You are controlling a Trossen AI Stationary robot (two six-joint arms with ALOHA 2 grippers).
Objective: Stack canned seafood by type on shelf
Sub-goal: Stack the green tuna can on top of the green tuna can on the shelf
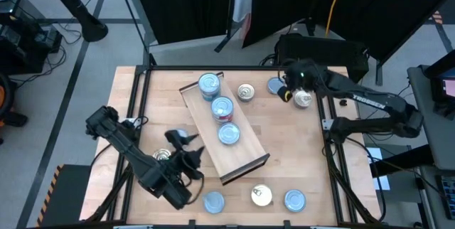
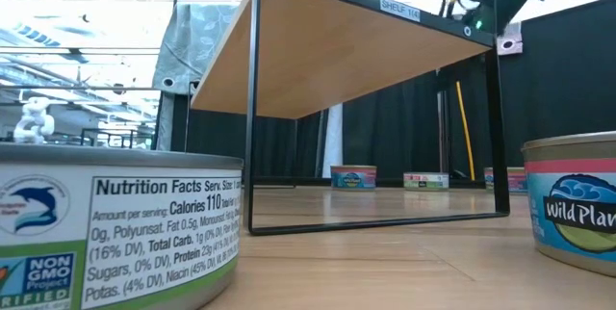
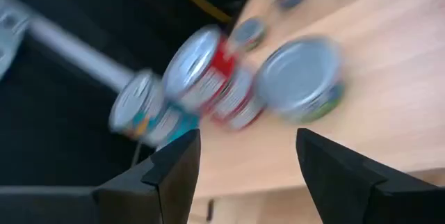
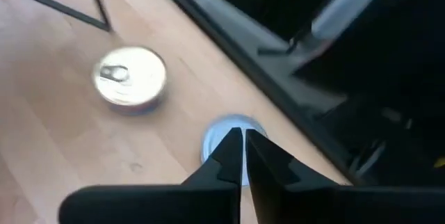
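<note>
The low view alone gives readable print: the nearest tin (image 2: 115, 228) carries "Nutrition Facts", "Calories 110" and a "NON GMO" badge with a dolphin mark, a second near tin (image 2: 575, 204) reads "Wild Pla…", and a small tag on the shelf (image 2: 366, 45) says "SHELF". From above, none of that lettering is legible, but the layout is: the shelf (image 1: 245, 154) lies slantwise mid-table with three blue-topped tins (image 1: 222, 108) in a row along it. Past the shelf's far end lie a gold-topped tin (image 1: 246, 92) and a blue-topped one (image 1: 275, 85), with the right gripper (image 1: 287, 90) just beside the latter, fingers pressed together and empty. The left gripper (image 1: 186, 146) hangs beside the shelf's near left edge, jaws parted, holding nothing. Three more tins (image 1: 261, 195) sit beyond the shelf's near end.
</note>
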